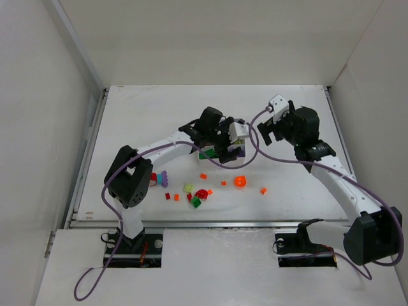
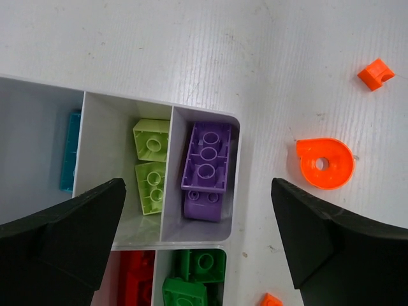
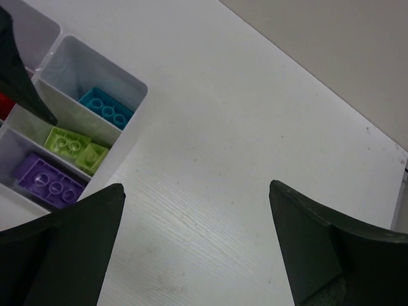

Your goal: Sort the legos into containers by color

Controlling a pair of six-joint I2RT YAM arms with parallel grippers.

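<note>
The left gripper (image 2: 197, 191) hangs over the white tray (image 2: 127, 97) at mid-table, its fingers spread wide and holding nothing. Under it, purple bricks (image 2: 205, 159) lie in the tray's corner compartment, yellow-green bricks (image 2: 152, 167) in the next, and a cyan brick (image 2: 69, 150) beyond. Toward the near edge of the table (image 1: 159, 108), loose legos (image 1: 201, 193) lie scattered. The right gripper (image 3: 196, 190), equally spread and empty, hovers over bare table beside the tray.

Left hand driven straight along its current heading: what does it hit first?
Probably the purple lego in the corner compartment of the white tray; the open left hand is centred over it. Depth is unclear, so a tray wall could touch first.
</note>
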